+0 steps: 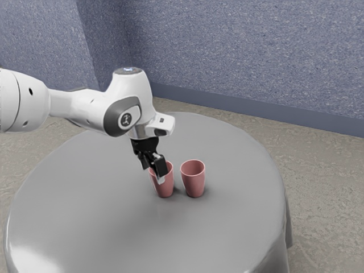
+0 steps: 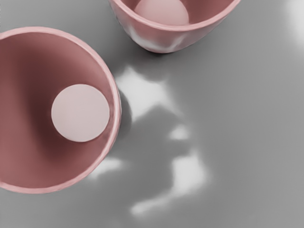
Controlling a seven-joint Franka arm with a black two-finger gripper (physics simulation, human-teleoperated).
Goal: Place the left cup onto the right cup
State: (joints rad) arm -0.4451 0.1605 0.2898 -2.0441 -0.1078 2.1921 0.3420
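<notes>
While the left cup (image 1: 164, 185) is standing mouth-up on the round grey table (image 1: 85, 216), just beside the right cup (image 1: 193, 177) with a slim gap between them, the black gripper (image 1: 158, 170) is reaching down onto its rim on the side toward the exterior view's left. The gripper is hiding part of that rim, so I cannot tell whether it is pinching the cup wall or merely spread about it. From the hand's camera the left cup (image 2: 28, 95) is gaping close, its pale round bottom showing and its far edge cut off, while the right cup (image 2: 161, 14) is showing only part of its bowl. The white arm (image 1: 85, 108) is stretching in from the exterior view's left, its base cut off.
</notes>
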